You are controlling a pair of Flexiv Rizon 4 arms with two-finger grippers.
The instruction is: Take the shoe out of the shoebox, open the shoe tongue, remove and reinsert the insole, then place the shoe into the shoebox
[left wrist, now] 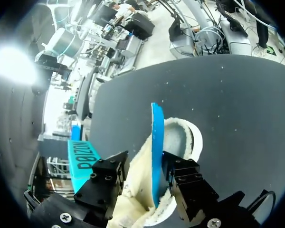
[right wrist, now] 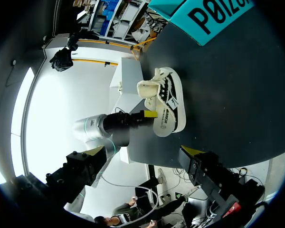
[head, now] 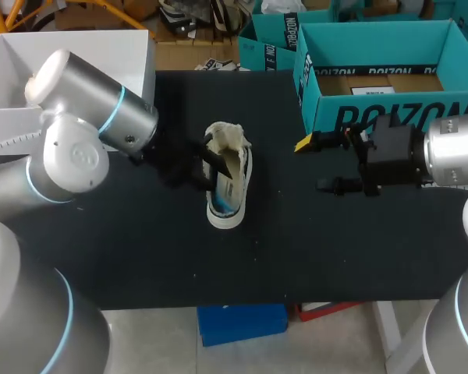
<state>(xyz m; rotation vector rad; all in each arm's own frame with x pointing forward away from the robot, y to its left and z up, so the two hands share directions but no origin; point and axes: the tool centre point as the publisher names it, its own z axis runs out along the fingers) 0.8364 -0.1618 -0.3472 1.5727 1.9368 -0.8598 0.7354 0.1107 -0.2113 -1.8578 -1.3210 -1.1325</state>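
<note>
A white sneaker [head: 228,187] with cream lining lies on the black table, about mid-table. Its blue insole [left wrist: 156,147] stands on edge, partly inside the shoe opening. My left gripper [head: 210,167] is at the shoe's opening, closing, with the insole between its black fingers [left wrist: 190,183]. The insole lies close to one finger and apart from the other. The right wrist view shows the sneaker [right wrist: 167,102] upright with the left gripper at it. My right gripper [head: 320,164] hangs open and empty to the shoe's right, in front of the teal shoebox [head: 390,117].
The teal shoebox stands open at the back right, with cardboard on its floor. A white box [head: 70,62] sits at the back left, behind my left arm. A second teal box [head: 269,39] lies beyond the table's far edge.
</note>
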